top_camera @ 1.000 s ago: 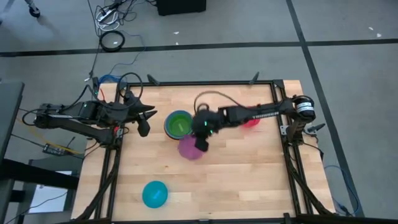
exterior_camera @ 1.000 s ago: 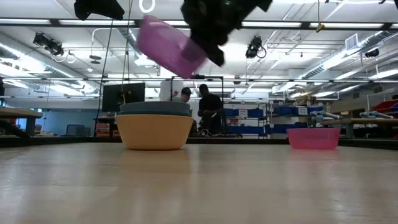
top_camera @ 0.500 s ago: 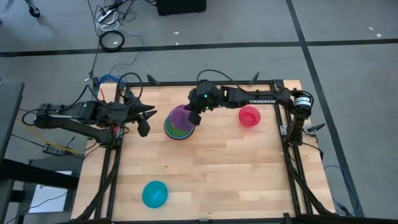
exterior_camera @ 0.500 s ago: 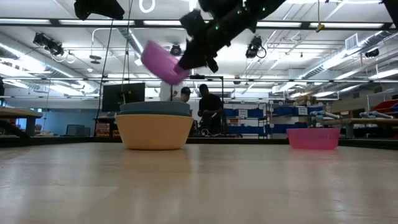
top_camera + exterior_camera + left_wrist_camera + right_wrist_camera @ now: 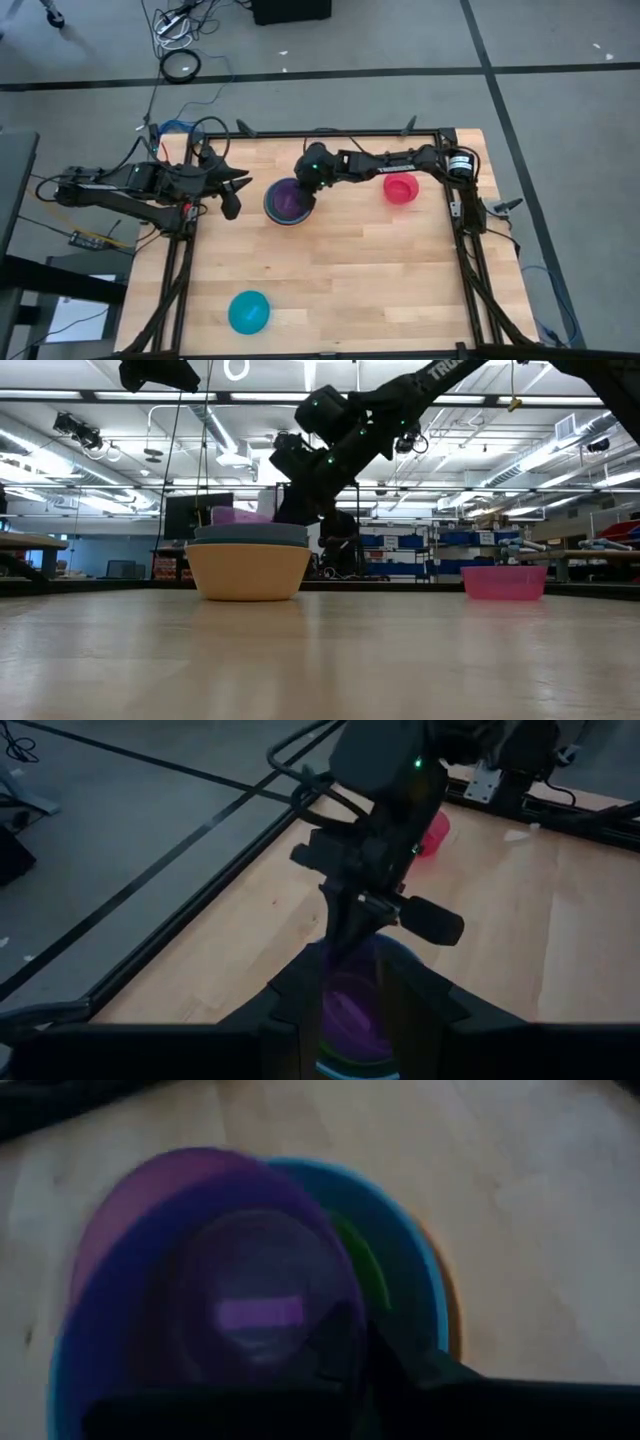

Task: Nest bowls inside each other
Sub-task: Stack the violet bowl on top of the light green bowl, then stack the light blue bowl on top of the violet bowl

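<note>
A purple bowl (image 5: 289, 200) sits in the top of a stack of bowls (image 5: 248, 568) whose outermost bowl is orange. Blue and lime green rims (image 5: 400, 1270) show around it. My right gripper (image 5: 311, 187) reaches over the stack from the right and is shut on the purple bowl. A pink-red bowl (image 5: 400, 187) stands on its base to the right. A cyan bowl (image 5: 249, 312) lies near the front edge. My left gripper (image 5: 231, 193) waits open at the table's left, apart from the stack. My right gripper has the purple bowl's rim (image 5: 335, 1315) on the side toward the table's right, pinched between its two fingers. The fingers slant down from the right. The bowl rests open side up in the blue bowl, slightly tilted, its rim (image 5: 236, 515) poking above the stack.
Bare wooden tabletop (image 5: 380, 280) lies on the near side of the stack and to the right. A black metal frame (image 5: 462, 235) runs along the table's edges. People stand in the room far behind the table (image 5: 330, 530).
My right gripper has carried the purple bowl from above the stack's near side toward the far edge and down. The bowl hung tipped and clear of everything; now it sits inside the stack, open side up.
</note>
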